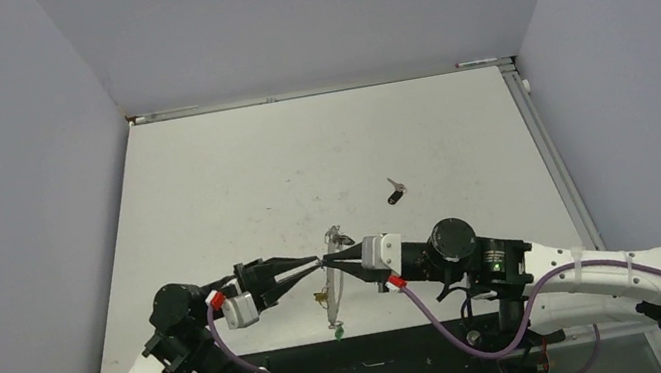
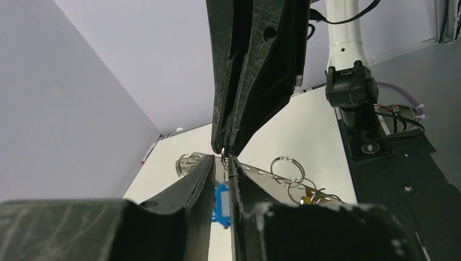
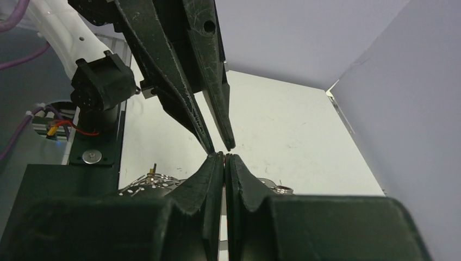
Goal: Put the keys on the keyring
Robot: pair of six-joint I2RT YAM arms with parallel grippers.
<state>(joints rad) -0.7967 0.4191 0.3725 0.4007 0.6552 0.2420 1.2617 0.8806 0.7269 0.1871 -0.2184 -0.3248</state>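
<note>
A: Where is the keyring (image 1: 334, 297) hanging?
B: Between both tips, above the table's (image 1: 300, 151) near edge; the right gripper (image 1: 331, 259) is clamping it shut-jawed.
A: The left gripper (image 1: 317, 266)?
B: Its jaws are standing narrow around the blue key's (image 2: 220, 200) small ring; whether they are gripping, I cannot tell. It is needing a square, slow feed onto the wire.

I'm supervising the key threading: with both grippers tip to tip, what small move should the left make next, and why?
Probably ease the left gripper closed: a blue key tag shows in the gap between its fingers, grip unclear, while the shut right gripper steadies the keyring.
</note>
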